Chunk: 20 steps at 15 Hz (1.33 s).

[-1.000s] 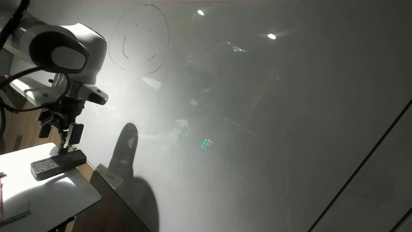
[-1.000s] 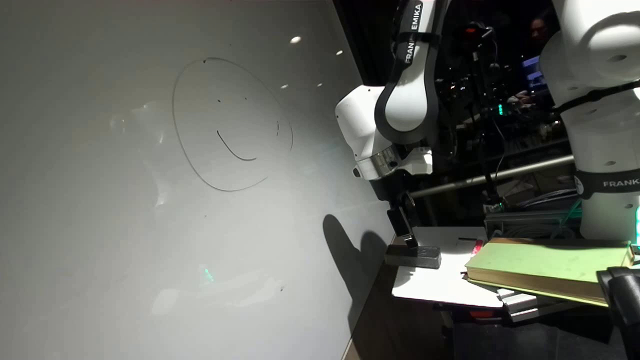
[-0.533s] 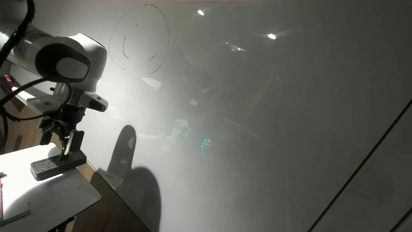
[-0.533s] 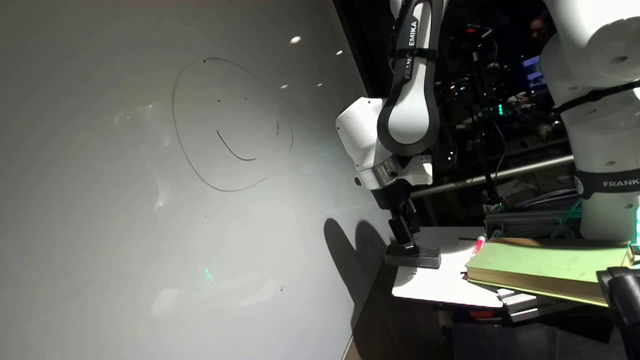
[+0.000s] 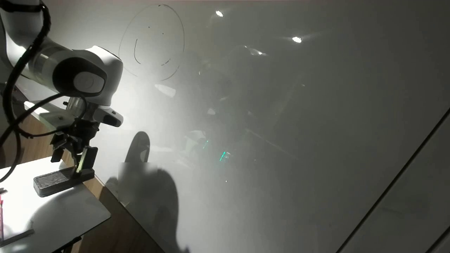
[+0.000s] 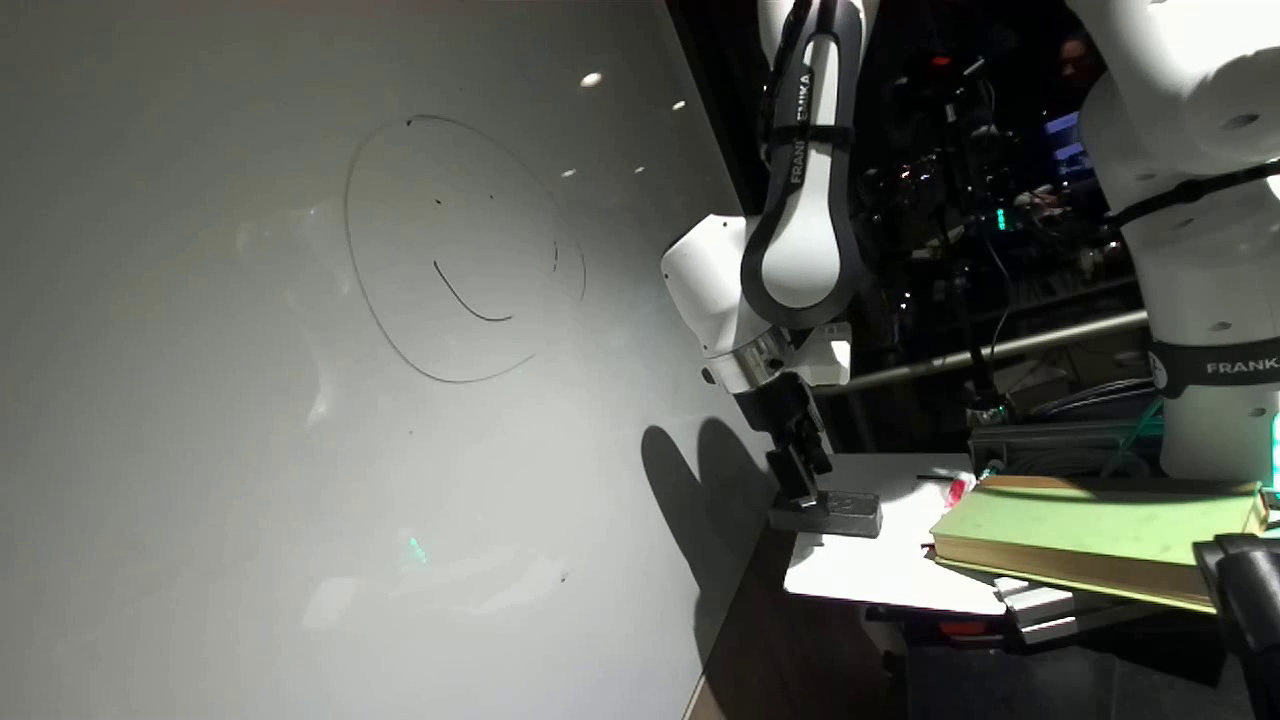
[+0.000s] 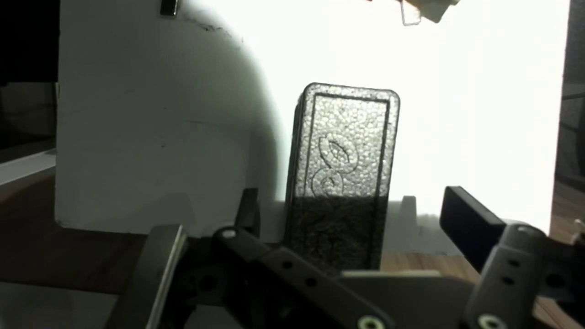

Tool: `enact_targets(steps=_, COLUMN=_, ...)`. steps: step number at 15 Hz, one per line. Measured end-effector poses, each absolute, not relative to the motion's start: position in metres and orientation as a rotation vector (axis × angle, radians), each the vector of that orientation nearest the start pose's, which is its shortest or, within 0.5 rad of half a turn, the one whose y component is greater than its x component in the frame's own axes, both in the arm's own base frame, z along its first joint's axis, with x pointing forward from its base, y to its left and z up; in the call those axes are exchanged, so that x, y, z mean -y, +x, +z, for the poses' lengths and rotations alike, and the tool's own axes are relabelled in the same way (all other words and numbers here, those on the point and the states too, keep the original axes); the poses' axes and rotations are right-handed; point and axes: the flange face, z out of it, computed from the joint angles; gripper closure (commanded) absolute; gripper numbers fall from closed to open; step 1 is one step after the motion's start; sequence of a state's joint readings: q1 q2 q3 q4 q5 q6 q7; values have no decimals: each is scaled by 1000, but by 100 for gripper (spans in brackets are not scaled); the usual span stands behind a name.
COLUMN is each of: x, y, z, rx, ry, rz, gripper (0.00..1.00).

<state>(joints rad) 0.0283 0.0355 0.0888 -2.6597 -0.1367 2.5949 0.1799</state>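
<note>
Gripper (image 7: 353, 205) spread wide, nothing in hold, apparently giving you room either side of black block (image 7: 345, 137); white board (image 7: 475, 114) beneath supports it, one end overhanging.

Whiteboard (image 5: 316, 147), filling much of both exterior views; thin dark linework on it: broken circle (image 6: 347, 215) around a curved stroke (image 6: 461, 299), two dots and short dashes. Glare spots (image 5: 297, 39) on the whiteboard. White panel (image 6: 890, 578) lying near the whiteboard's lower edge, wood-toned surface (image 5: 105, 225) showing between the two. Green book (image 6: 1090, 530), in an exterior view, overlapping the panel's right-hand part as seen there; small red-and-white object (image 6: 958, 489) just beside the book. Background dark: pale rail (image 6: 1000, 352), bluish screen (image 6: 1065, 140).
</note>
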Motion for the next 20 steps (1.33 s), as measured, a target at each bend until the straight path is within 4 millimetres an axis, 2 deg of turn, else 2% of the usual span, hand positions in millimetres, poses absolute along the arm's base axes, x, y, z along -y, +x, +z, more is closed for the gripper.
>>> enact_targets(steps=5, x=-49, y=410, z=210, rx=74, ry=-3213, rz=175, gripper=0)
enact_targets(steps=7, x=-48, y=410, z=207, rx=72, ry=-3214, rz=185, gripper=28)
enact_targets(steps=12, x=-47, y=411, z=205, rx=72, ry=-3215, rz=191, gripper=66)
enact_targets(steps=13, x=-48, y=411, z=205, rx=74, ry=-3215, rz=191, gripper=71)
enact_targets(steps=18, x=-51, y=412, z=208, rx=84, ry=-3216, rz=180, gripper=71)
enact_targets(steps=20, x=-55, y=416, z=217, rx=88, ry=-3214, rz=145, gripper=71)
